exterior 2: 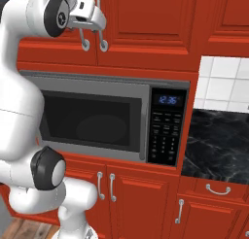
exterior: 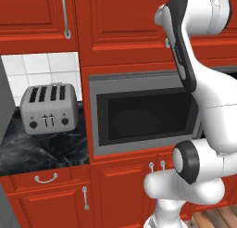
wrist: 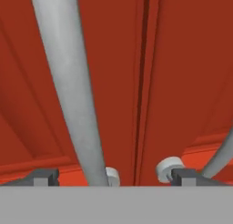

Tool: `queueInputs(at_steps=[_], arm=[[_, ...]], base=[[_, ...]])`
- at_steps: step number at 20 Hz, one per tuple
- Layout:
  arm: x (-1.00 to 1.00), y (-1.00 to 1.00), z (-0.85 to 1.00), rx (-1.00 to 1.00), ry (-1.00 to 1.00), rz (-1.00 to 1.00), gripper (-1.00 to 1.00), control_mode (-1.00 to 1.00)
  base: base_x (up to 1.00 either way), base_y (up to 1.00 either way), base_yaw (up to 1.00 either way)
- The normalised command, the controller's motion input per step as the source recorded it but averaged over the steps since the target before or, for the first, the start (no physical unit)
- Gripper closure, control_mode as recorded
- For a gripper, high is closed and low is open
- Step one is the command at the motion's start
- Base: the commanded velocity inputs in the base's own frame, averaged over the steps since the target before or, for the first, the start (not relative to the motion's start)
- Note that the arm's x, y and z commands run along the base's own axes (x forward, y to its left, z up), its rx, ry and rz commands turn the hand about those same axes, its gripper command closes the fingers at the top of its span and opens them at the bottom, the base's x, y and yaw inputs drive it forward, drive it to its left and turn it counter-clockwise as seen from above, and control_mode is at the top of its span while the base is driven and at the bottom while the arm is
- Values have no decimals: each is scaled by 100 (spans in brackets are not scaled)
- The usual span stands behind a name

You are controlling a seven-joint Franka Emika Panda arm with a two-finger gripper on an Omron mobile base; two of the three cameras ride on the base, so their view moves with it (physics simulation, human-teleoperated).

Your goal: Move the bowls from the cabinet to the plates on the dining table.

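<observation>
A: How far along are we?

B: Barely begun, I'd judge. The cabinet (exterior 2: pixel 146 24) above the microwave (exterior 2: pixel 97 119) is shut, so the bowls are presumably inside, unseen.

A: And the pincer (wrist: pixel 109 175)?

B: Spread wide, holding nothing, straddling the left door's handle (wrist: pixel 68 82). Opening, fetching and placing all remain.

Red cabinet (wrist: pixel 182 82), silver handle (wrist: pixel 68 82), black white-veined counter (exterior: pixel 41 148).

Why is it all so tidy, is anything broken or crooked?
Nothing stands out. The cabinet doors are shut, the toaster stands upright on the counter, and the microwave door is closed. The open end effector sits at a cabinet handle.
</observation>
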Motion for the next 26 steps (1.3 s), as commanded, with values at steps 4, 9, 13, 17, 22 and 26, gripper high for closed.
queueInputs(at_steps=[4,9,13,17,22,26], arm=[[14,15,0,0,0,0,-100,-100],[15,13,0,0,0,0,-100,-100],[26,0,0,0,0,0,-100,-100],[34,0,-1,0,0,0,-100,-100],[47,0,-1,0,0,0,-100,-100],[9,0,0,0,0,0,-100,-100]], base=[[0,0,0],[0,0,0],[0,0,0],[0,0,0],[0,0,0],[0,0,0]])
